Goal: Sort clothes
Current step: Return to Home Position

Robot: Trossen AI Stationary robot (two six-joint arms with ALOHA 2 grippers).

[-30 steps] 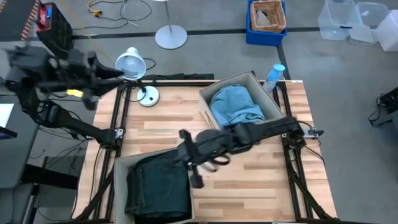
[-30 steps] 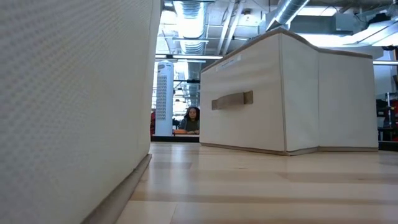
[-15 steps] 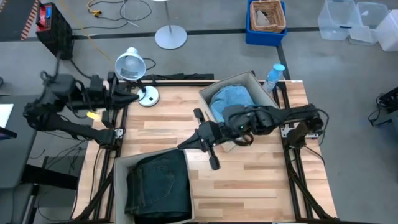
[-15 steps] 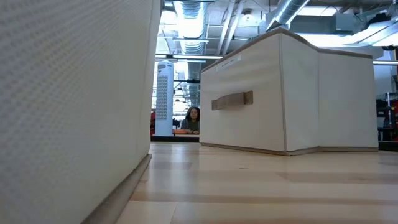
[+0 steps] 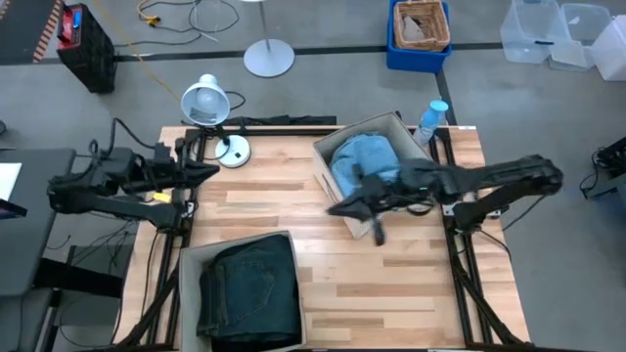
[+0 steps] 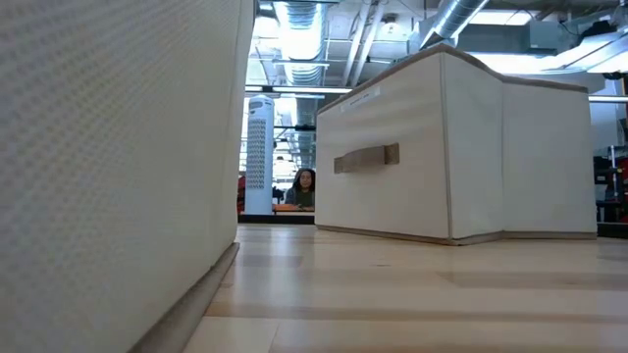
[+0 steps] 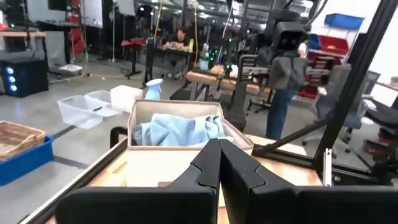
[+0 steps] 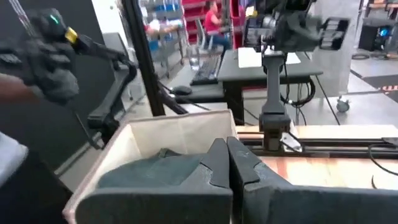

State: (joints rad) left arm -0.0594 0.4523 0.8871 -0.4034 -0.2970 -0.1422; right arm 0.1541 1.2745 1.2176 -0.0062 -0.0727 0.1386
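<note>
Light blue clothes (image 5: 367, 161) lie piled in the beige box (image 5: 328, 176) at the table's far right; they also show in the left wrist view (image 7: 177, 130). Dark blue-green jeans (image 5: 249, 293) fill the beige box (image 5: 188, 262) at the near left, also seen in the right wrist view (image 8: 155, 167). My left gripper (image 5: 212, 169) is shut and empty at the table's left edge, pointing right. My right gripper (image 5: 335, 208) is shut and empty over the table's middle, beside the far box's near corner. No other clothes show.
A desk lamp (image 5: 205, 100) stands at the far left corner and a water bottle (image 5: 431, 117) behind the far box. Bare wood (image 5: 411, 284) lies between and right of the boxes. In the low view a person (image 6: 304, 188) sits far behind the table.
My left arm has come down from a raised pose toward the table's left edge and now lies level. My right gripper has drawn back from the jeans box toward the table's right, ending beside the box of light blue clothes. The clothes have stayed still.
</note>
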